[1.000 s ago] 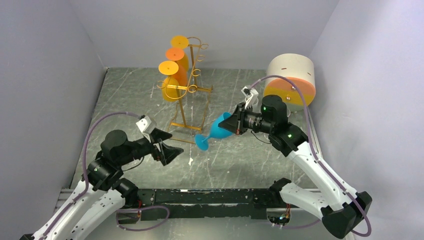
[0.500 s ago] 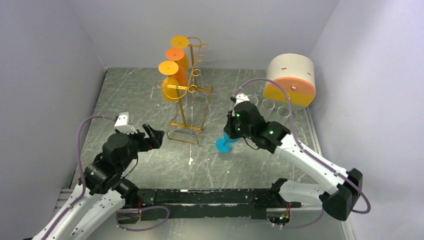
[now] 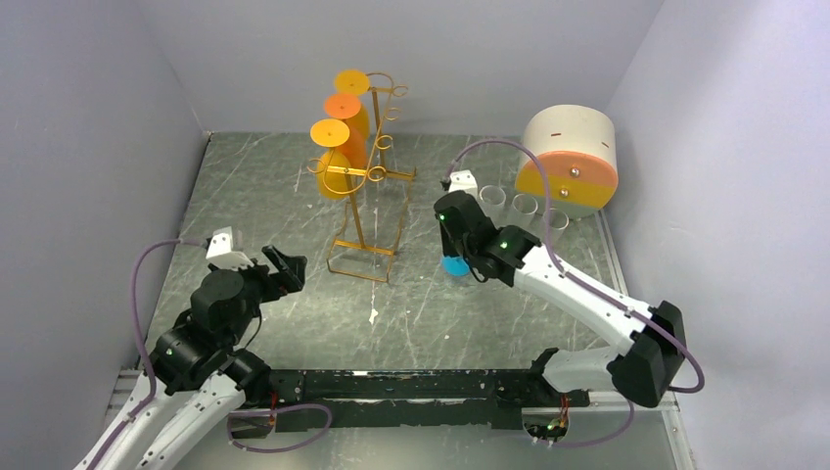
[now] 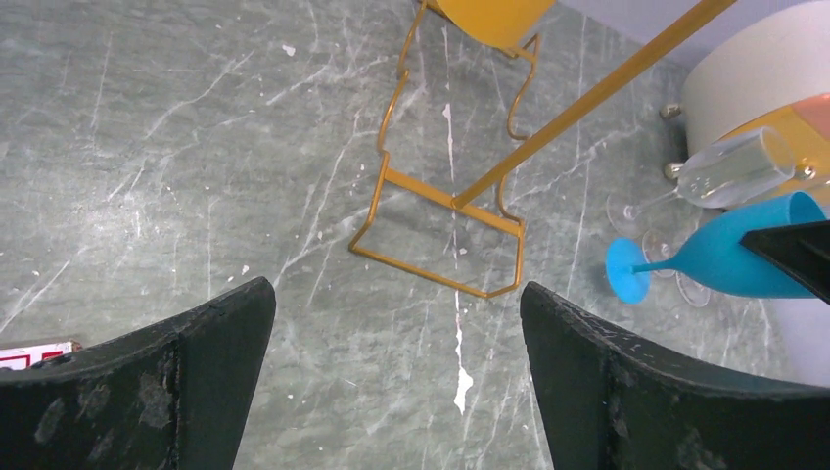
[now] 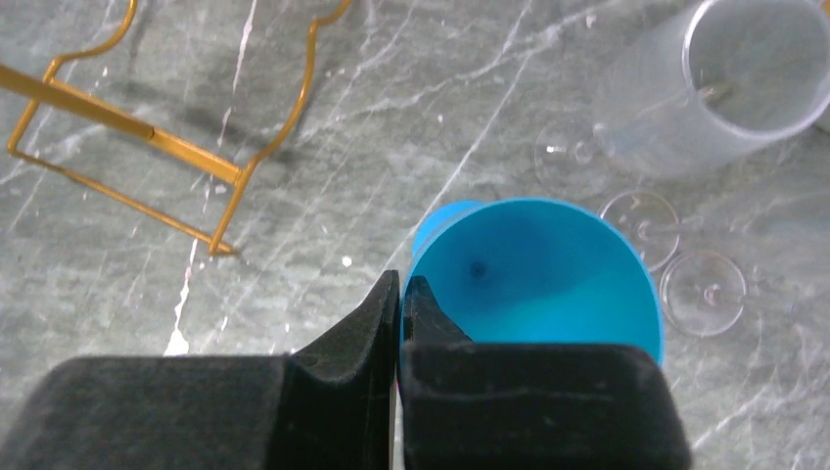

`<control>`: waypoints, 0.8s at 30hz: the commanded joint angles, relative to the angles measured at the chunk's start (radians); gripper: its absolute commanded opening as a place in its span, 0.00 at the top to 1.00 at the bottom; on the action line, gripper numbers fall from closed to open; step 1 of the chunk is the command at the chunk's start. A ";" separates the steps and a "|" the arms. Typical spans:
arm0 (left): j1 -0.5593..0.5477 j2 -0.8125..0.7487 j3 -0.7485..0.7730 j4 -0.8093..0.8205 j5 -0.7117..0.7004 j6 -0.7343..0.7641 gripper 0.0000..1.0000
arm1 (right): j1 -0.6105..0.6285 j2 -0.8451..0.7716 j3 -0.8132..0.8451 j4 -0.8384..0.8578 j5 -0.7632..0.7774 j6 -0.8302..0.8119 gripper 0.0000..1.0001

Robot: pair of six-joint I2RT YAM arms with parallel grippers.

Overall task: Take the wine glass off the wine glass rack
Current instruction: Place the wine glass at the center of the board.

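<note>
Grip at the rim: the right end effector (image 5: 401, 294) is pinched nearly closed on the thin wall of the blue glass (image 5: 533, 274), one finger inside the bowl and one outside. The glass is off the rack (image 4: 452, 200) and hangs mouth-up to the rack's right, just beside three clear glasses (image 3: 526, 204). Whether its foot touches the bench (image 3: 245, 196) cannot be told.

The job now looks like setting the glass down. That calls for a straight, slow descent with the stem kept vertical. The foot should land flat on a bare patch, away from the clear glasses' feet, before the fingers part. A one-sided hold on the rim could let the bowl swing or tip.

The left end effector (image 4: 396, 323) gapes wide and holds nothing, high over the bench on the rack's left.

The blue glass looks like smooth, opaque plastic, with a tapered bowl and a round flat foot. The rack is thin gold wire with curled hooks and a rectangular base, and orange glasses (image 3: 338, 147) hang from it. The bench is grey, white-veined stone. A white-and-orange drum (image 3: 570, 162) stands at the far right.
</note>
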 commanded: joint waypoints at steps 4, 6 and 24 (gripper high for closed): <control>0.005 -0.061 -0.009 0.007 -0.042 -0.022 0.00 | -0.104 0.091 0.089 0.102 -0.107 -0.062 1.00; 0.007 -0.060 -0.012 0.012 -0.030 -0.017 0.01 | -0.115 0.121 0.102 0.114 -0.148 -0.079 1.00; 0.005 -0.017 0.006 -0.011 -0.032 -0.026 0.00 | -0.169 0.289 0.197 0.114 -0.171 -0.150 1.00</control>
